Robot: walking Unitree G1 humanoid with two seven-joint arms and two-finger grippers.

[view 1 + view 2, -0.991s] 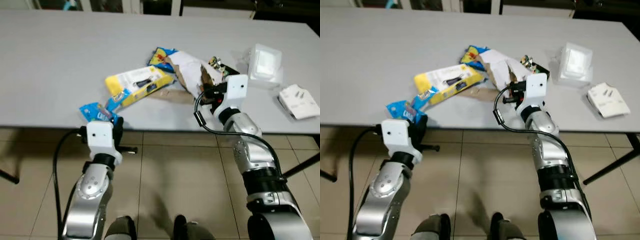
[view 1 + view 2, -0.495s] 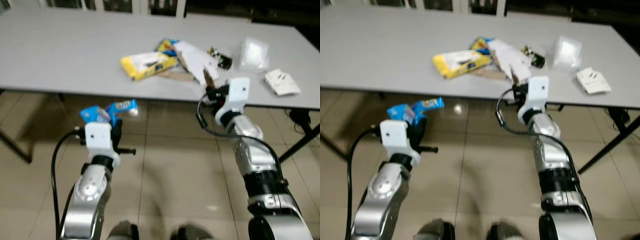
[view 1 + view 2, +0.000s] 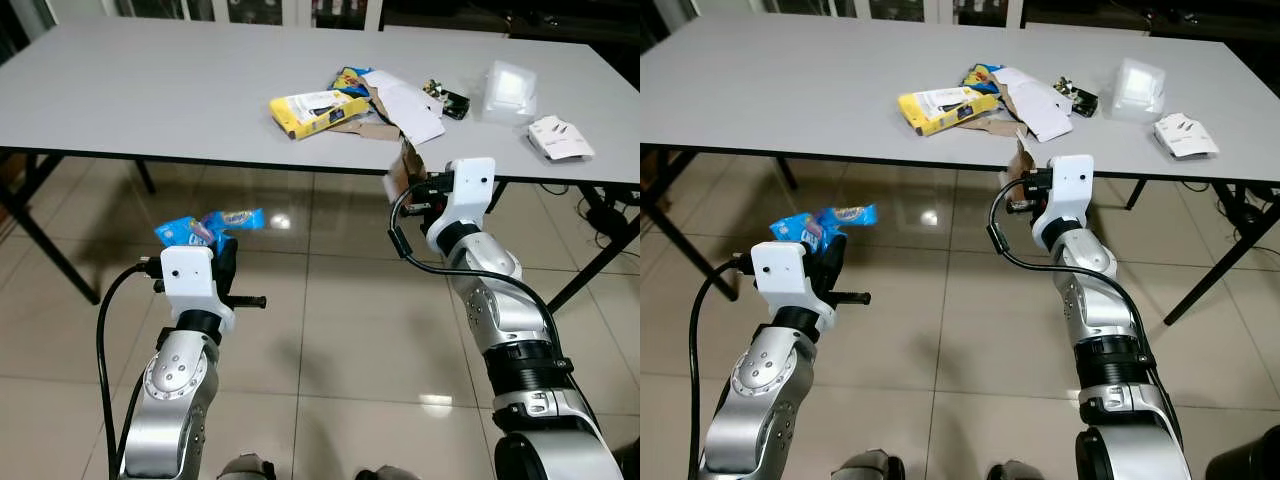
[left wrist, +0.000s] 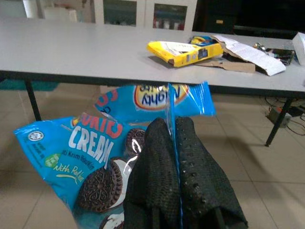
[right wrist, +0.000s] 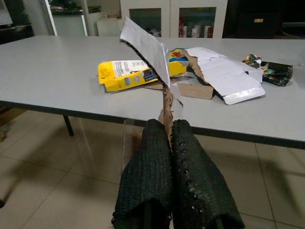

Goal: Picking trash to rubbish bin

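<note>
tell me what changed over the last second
The robot backed away from the table. Left claw carried the blue cookie wrappers off its edge; right claw pulled a torn cardboard piece from the pile. The yellow box and other trash stayed put.

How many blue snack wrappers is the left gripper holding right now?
2: a cookies-and-cream wrapper and a smaller blue wrapper behind it, both pinched in the left gripper. More could be hidden.
</note>
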